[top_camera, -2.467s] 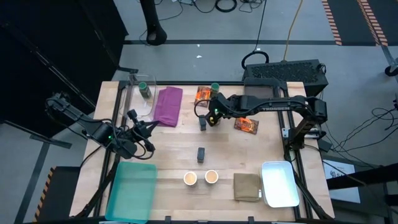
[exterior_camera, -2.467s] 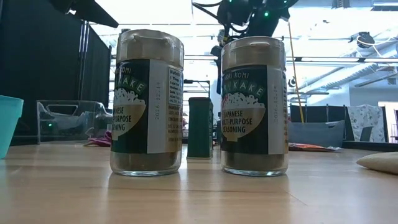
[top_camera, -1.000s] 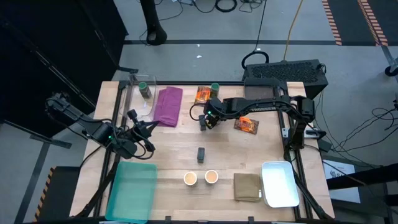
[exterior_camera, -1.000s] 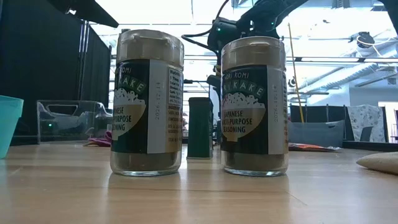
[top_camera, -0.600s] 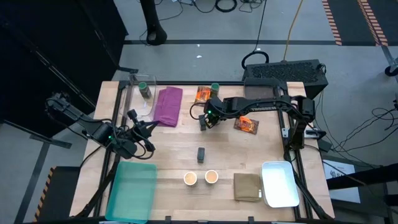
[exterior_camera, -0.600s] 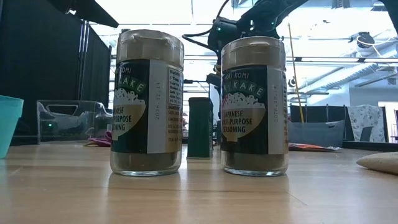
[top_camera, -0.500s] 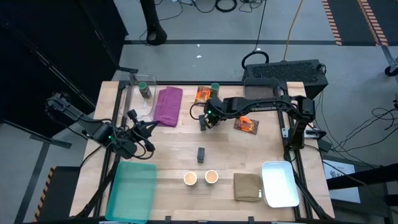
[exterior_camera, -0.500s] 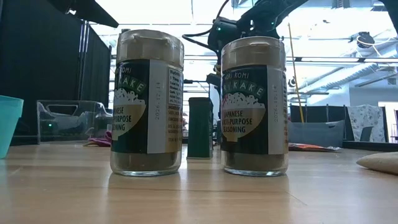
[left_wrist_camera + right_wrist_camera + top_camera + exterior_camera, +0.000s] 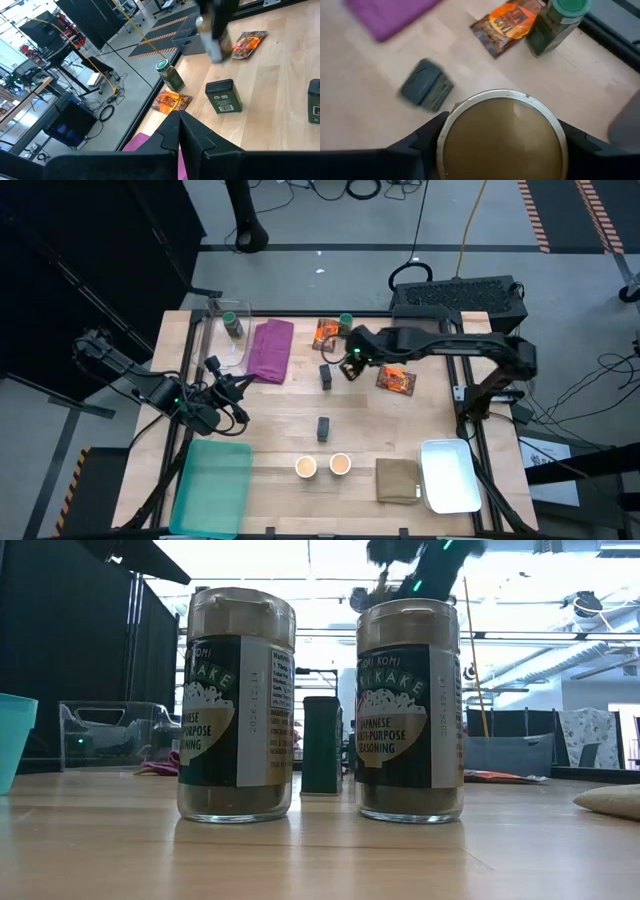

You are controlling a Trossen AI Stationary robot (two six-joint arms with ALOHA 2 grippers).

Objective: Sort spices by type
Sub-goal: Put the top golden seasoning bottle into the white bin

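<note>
Tan-topped cups point(image 9: 306, 467) stand at the desk's near edge. Left pincer point(image 9: 238, 388), pressed together, waits near the left edge. Toward the far edge, right pincer point(image 9: 350, 360) has lifted away from the dark block point(image 9: 326, 377), pinching a round tan-topped jar point(image 9: 502, 132), so one spice appears in transit.

Probably robotics lab: floor cables point(image 9: 340, 190), hazard-striped tape point(image 9: 535, 215)
</note>
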